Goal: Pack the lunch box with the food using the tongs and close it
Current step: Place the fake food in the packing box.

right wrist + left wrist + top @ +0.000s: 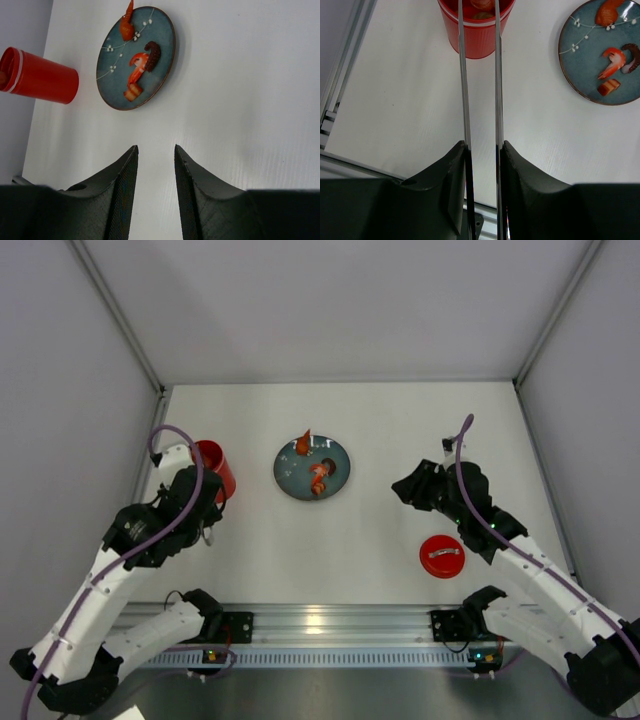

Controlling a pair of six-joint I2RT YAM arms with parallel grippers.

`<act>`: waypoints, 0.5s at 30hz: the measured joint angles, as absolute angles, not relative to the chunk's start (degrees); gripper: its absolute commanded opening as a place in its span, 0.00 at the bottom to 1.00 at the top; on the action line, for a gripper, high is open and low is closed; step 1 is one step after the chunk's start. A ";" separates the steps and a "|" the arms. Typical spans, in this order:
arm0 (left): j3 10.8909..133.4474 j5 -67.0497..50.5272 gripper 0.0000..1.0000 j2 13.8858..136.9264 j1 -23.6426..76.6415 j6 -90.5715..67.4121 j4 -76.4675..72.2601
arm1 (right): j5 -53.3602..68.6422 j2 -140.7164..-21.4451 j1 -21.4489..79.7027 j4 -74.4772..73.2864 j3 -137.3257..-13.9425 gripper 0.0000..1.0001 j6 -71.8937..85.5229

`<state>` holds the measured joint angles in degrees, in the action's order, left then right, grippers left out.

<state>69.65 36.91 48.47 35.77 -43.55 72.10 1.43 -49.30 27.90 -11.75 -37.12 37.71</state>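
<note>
The red lunch box (216,468) stands upright at the left, with food pieces showing inside its mouth (482,4). My left gripper (483,145) is shut on the silver tongs (465,90). Their two thin arms run straight ahead, and the tips reach into the tub's (476,35) opening. In the top view the left gripper (203,498) hangs just beside the tub. Several food pieces (614,60) lie on the blue-grey plate (582,70), among them an orange wedge (305,443). My right gripper (155,147) is open and holds nothing, right of the plate (112,87).
The flat red lid (441,556) lies on the table near the right arm. Grey walls close in the table at the left, right and back. An aluminium rail (330,625) runs along the near edge.
</note>
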 measured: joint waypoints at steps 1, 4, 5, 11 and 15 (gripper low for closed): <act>69.56 36.91 0.13 48.45 35.77 -43.59 72.12 | 1.43 -49.30 27.90 -11.75 -37.12 0.35 37.71; 69.17 36.91 0.13 48.38 35.77 -43.64 72.10 | 1.43 -49.30 27.90 -11.75 -37.10 0.35 37.74; 69.08 36.91 0.14 48.34 35.77 -43.64 72.12 | 1.43 -49.30 27.90 -11.75 -37.10 0.35 37.74; 68.82 36.91 0.14 47.99 35.77 -43.64 72.10 | 1.45 -49.30 27.90 -11.73 -37.10 0.35 37.74; 68.75 36.91 0.13 47.81 35.77 -43.66 72.10 | 1.43 -49.30 27.90 -11.66 -37.04 0.35 37.74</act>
<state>68.75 36.91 47.81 35.77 -43.66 72.10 1.43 -49.30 27.90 -11.66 -37.04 37.74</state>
